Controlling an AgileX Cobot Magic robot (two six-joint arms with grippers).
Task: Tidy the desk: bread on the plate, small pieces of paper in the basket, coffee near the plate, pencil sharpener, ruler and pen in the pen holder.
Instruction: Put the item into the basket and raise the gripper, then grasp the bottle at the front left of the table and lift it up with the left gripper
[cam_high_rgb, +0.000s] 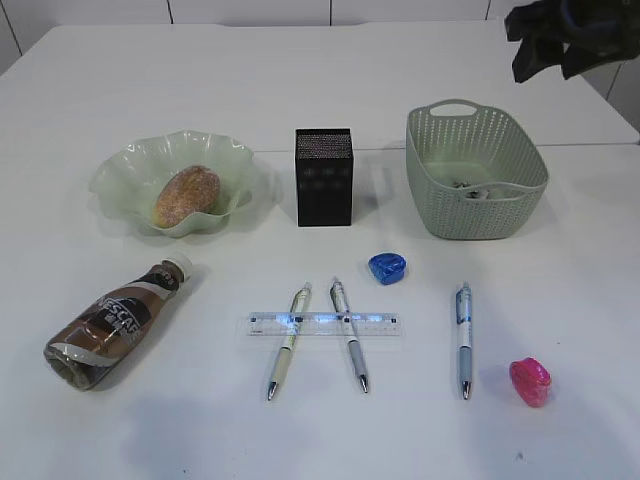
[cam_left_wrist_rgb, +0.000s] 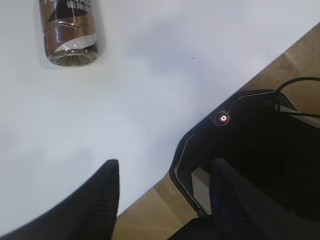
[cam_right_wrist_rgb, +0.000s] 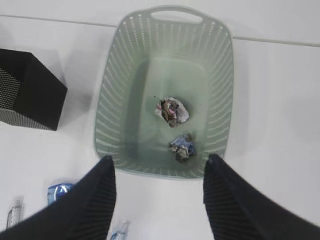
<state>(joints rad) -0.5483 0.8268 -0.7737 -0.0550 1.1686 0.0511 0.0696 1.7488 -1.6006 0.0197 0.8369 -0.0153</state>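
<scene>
On the plain white desk (cam_high_rgb: 320, 80), from left: a brown Nescafe coffee bottle (cam_high_rgb: 112, 325) lies below the golden bun (cam_high_rgb: 186, 195) in its ruffled green plate (cam_high_rgb: 120, 170), left gripper (cam_left_wrist_rgb: 162, 197) spread empty, while the right gripper (cam_right_wrist_rgb: 157, 197), likewise parted, hovers over the pale green woven basket (cam_right_wrist_rgb: 125, 65) containing two crumpled paper scraps (cam_right_wrist_rgb: 172, 111).

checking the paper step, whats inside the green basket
Two crumpled paper balls lie on the floor of the pale green woven-look plastic basket; nothing else shows, though anything beneath the balls stays hidden.

Ruler (cam_high_rgb: 322, 323) pinned under two pens (cam_high_rgb: 288, 342); elsewhere open.
</scene>
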